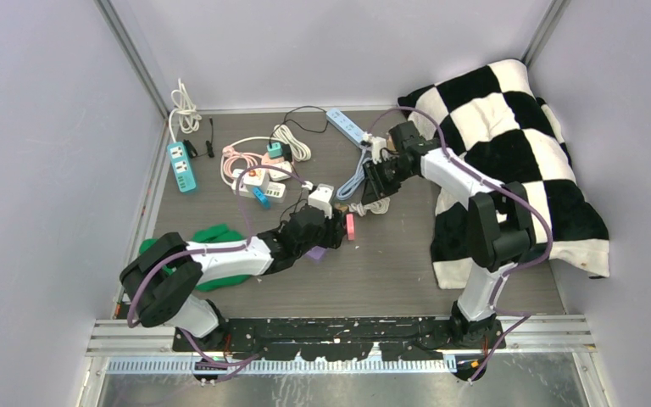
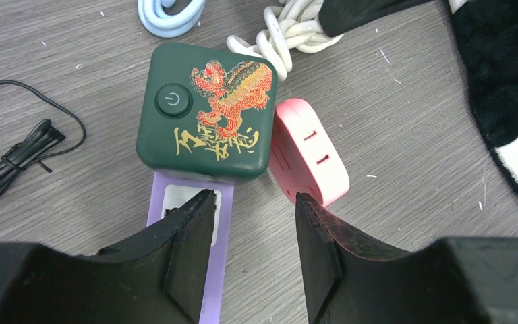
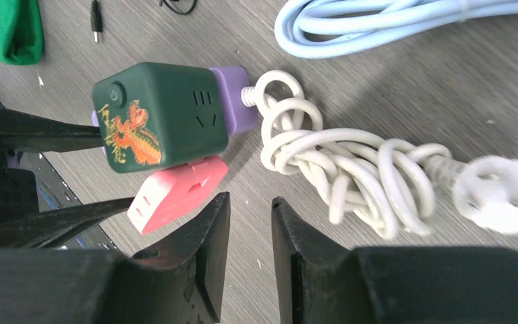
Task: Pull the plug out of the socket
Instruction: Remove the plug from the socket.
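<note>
Your left gripper [image 2: 253, 199] is partly open, and there is only bare table [image 2: 405, 135] in the gap between its jaws. It holds nothing. Its tips sit just in front of the green socket cube [image 2: 206, 111], the one with the red and gold dragon and the round power button on top. One finger [image 2: 189, 229] hangs over the purple block [image 2: 222, 229] that sticks out from under the cube. The other finger [image 2: 317, 229] sits right at the near end of the pink plug [image 2: 309, 152].

The pink plug leans against the side of the cube and touches it. You cannot tell from here if its pins are in the cube or out.

Your right gripper [image 3: 249, 212] has a small gap between its jaws, and nothing is in that gap. It hangs near the pink plug, just off its side, not touching it.

In the right wrist view, a white cord [image 3: 337, 169] comes out of the purple block and is all tangled in loops. It ends in a blurry white plug [image 3: 496, 196]. A light blue cable [image 3: 378, 20] lies past it, and a bit of green cloth [image 3: 7, 27] shows in the corner.

From above, the cube is hidden under your left arm, near the middle of the table. A black and white checked blanket [image 1: 509, 127] lies on the right side.
</note>
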`<act>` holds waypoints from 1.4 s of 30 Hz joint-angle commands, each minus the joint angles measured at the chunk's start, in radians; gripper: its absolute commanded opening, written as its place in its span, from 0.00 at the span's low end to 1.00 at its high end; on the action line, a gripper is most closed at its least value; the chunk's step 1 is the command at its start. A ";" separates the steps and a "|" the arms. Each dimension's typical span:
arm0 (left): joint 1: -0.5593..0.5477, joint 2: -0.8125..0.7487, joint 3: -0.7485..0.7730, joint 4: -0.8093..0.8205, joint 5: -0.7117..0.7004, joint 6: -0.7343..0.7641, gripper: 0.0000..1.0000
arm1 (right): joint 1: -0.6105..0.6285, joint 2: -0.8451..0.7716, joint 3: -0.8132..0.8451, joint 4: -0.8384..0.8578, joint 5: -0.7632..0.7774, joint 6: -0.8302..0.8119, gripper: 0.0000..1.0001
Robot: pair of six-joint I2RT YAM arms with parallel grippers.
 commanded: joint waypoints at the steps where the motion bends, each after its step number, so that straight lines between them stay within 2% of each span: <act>1: 0.002 -0.081 -0.022 0.013 -0.016 0.046 0.49 | -0.015 -0.134 -0.027 -0.006 -0.043 -0.040 0.38; 7: 0.002 -0.180 -0.076 0.009 -0.027 0.091 0.59 | -0.006 -0.228 -0.110 0.006 -0.196 -0.068 0.57; 13: 0.005 -0.251 -0.128 -0.013 -0.094 0.085 0.71 | 0.065 -0.233 -0.142 0.008 -0.146 -0.071 0.66; 17: 0.006 -0.279 -0.161 -0.020 -0.138 0.062 0.76 | 0.125 -0.220 -0.142 0.035 -0.013 -0.032 0.68; 26: 0.010 -0.306 -0.212 -0.024 -0.191 0.026 0.78 | 0.230 -0.237 -0.211 0.171 0.288 0.120 0.71; 33: 0.013 -0.290 -0.208 -0.024 -0.192 0.027 0.78 | 0.302 -0.242 -0.261 0.239 0.406 0.230 0.71; 42: 0.014 -0.285 -0.214 -0.021 -0.193 0.024 0.78 | 0.316 -0.244 -0.277 0.223 0.503 0.199 0.67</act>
